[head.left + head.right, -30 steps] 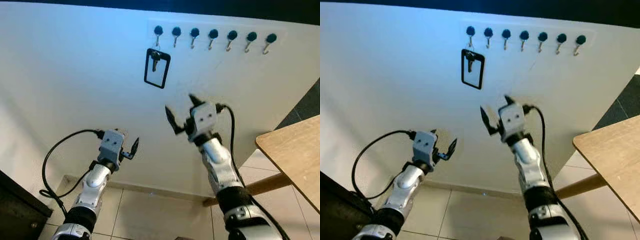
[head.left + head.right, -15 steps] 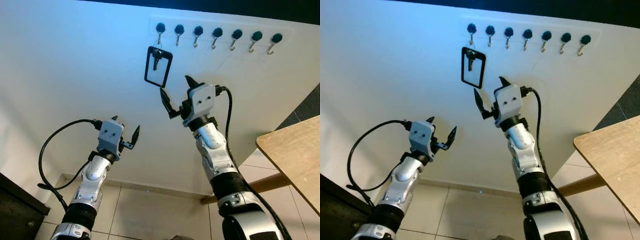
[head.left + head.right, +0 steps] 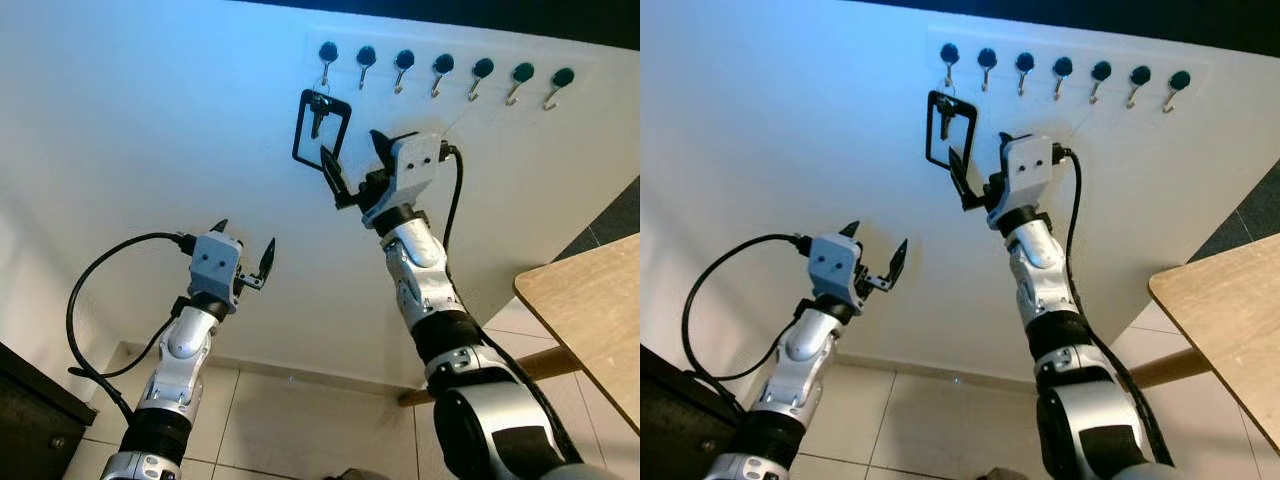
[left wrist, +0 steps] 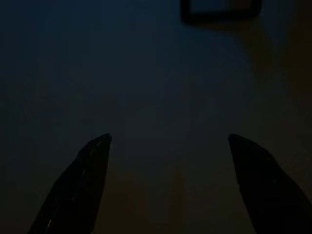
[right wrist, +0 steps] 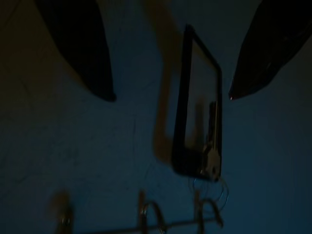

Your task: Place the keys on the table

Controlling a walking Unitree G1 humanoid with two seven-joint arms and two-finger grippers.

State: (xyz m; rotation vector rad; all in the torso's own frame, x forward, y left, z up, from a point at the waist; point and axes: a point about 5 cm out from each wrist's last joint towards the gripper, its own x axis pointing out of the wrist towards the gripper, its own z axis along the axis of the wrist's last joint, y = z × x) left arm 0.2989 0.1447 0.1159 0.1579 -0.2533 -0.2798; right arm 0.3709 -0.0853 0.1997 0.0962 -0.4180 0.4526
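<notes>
**Left eye view: right gripper raised to keys hanging on a wall hook**

Left eye view looks down at a white wall. A row of seven dark-knobbed hooks runs across the top. From the hook furthest to the robot's left hang the keys, a small silver bunch on a ring together with a black rectangular loop that dangles around them against the wall.

The right gripper is lifted high on its silver arm, with its two black fingers spread apart. One fingertip sits just at the lower edge of the black loop; whether it touches the loop cannot be told. The other finger points upward beside the loop. In the right wrist view, which is dark, the loop and keys lie between the two spread fingers but beyond their tips, so nothing is pinched.

The left gripper is held lower and well apart from the keys, in front of bare wall, its fingers also spread and holding nothing. The left wrist view is very dark, with two finger shapes set wide apart.

At the robot's right, a corner of a light wooden table juts into view, standing on a pale tiled floor. A dark cabinet edge sits at the lower left.
</notes>
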